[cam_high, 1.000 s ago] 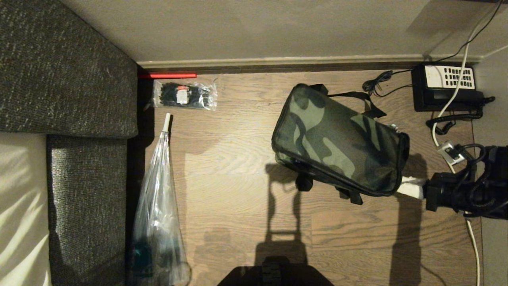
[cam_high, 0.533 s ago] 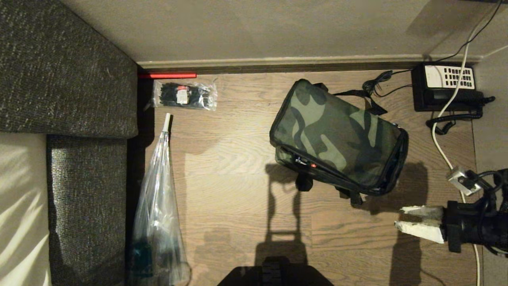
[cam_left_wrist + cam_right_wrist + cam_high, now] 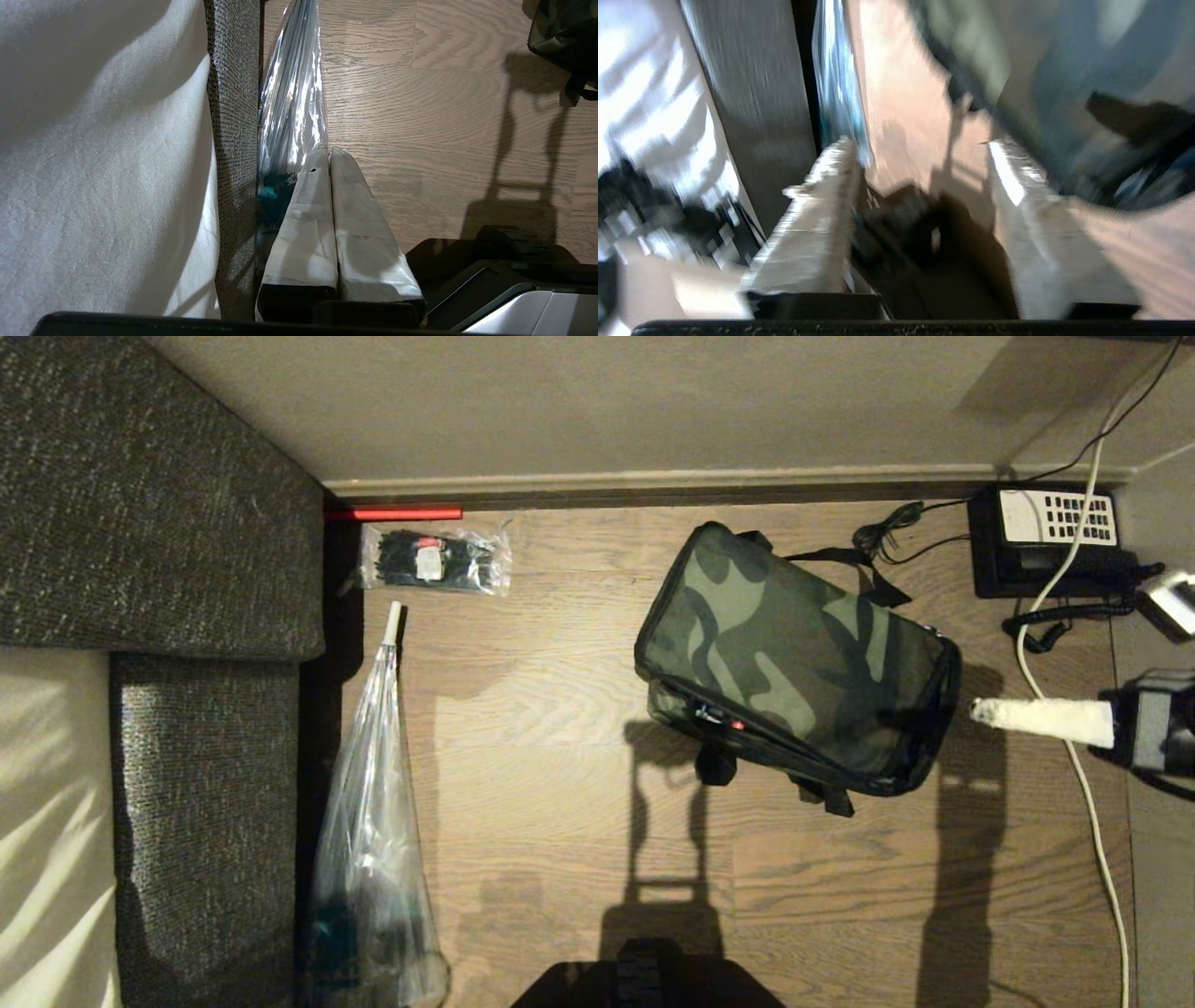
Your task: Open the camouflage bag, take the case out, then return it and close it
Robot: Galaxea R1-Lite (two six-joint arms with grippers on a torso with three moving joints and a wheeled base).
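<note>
2 fingers of right gripper (image 3: pixel 976 712) apart, holding nothing, just off camouflage bag (image 3: pixel 794 663) at its 3 o'clock | bag on wooden floor (image 3: pixel 560 803), zipper part open | left gripper (image 3: pixel 327 156) fingers pressed together, by clear plastic sleeve (image 3: pixel 292 93)

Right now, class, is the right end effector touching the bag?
No: in the head view the right end effector hangs beside the bag, with bare floor between them.

No legible text or labels anywhere.
</note>
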